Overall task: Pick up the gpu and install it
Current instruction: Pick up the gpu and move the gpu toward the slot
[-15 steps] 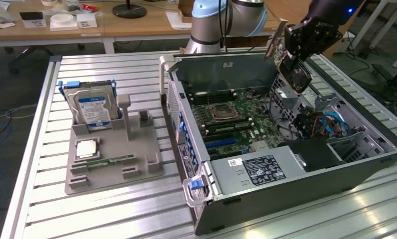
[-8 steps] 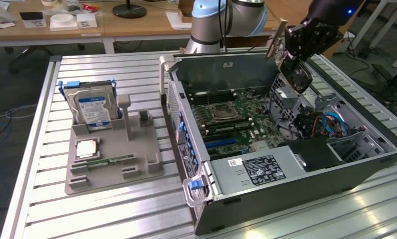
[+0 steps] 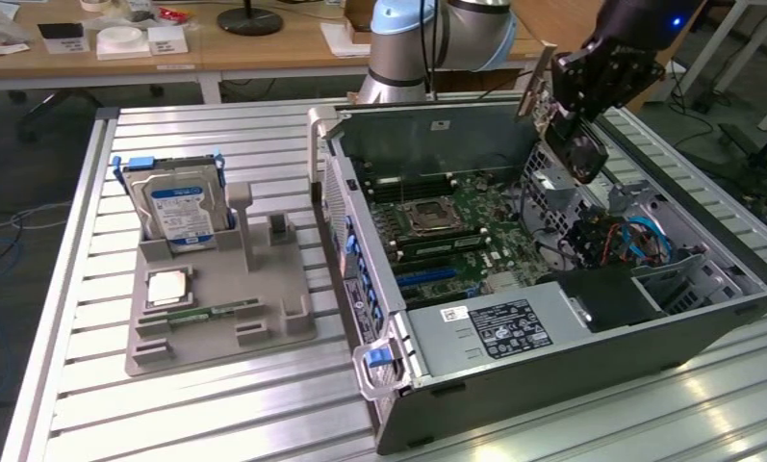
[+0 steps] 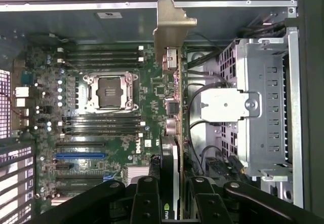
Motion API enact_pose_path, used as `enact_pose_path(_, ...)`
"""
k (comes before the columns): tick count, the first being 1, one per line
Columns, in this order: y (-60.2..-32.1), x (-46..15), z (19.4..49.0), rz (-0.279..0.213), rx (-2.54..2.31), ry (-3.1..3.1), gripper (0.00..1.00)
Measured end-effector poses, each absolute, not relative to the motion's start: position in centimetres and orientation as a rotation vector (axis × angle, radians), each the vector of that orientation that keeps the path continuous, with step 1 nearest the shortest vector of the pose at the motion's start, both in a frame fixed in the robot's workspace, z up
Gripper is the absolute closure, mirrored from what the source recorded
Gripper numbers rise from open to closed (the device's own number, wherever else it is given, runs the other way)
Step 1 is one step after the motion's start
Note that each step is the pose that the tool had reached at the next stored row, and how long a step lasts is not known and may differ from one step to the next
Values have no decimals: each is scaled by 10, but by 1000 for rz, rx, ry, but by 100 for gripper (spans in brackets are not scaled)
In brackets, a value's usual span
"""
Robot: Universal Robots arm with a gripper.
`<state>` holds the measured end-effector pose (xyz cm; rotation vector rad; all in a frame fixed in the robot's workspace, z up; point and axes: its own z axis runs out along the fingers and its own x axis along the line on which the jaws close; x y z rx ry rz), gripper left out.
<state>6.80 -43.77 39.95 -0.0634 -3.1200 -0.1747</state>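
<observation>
Aluminium slats make up the desk (image 3: 229, 404) in the exterior view. An open computer case (image 3: 691, 337) lies on its side on it, toward the exterior view's right. The motherboard (image 3: 473, 231) faces up, with the CPU socket (image 3: 431, 218) near its middle. Over the case's far right corner hangs the black gripper (image 3: 578, 111), clamped on the gpu (image 3: 586, 154). The card is tilted and held in the air above the case, clear of the motherboard and seated in no slot. The robot arm (image 3: 421, 38) rises just behind the case. Toward the exterior view's left, a grey holder tray (image 3: 217, 337) sits on the desk. It carries an upright hard drive (image 3: 178, 212) with a blue label, a processor chip (image 3: 167, 287) lying flat, and a narrow green memory stick (image 3: 210, 313).

From the wrist view the gpu (image 4: 177, 112) is seen edge-on, a thin brownish line with small components along it. Its metal end bracket (image 4: 172, 26) is close to the case wall (image 4: 76, 21). The gripper (image 4: 177, 203) grips the card's near end, its black fingers (image 4: 147, 203) pressed against both faces. Beneath lies the motherboard (image 4: 147, 82), with the CPU socket (image 4: 110, 91) and a blue expansion slot (image 4: 81, 155). The card's line runs between the socket and the silvery drive cage (image 4: 258, 107).
</observation>
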Motion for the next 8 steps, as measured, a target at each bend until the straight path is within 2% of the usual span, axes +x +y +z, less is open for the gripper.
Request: enact_pose_path(8,-438,67,397,-182,-62,-3139,73)
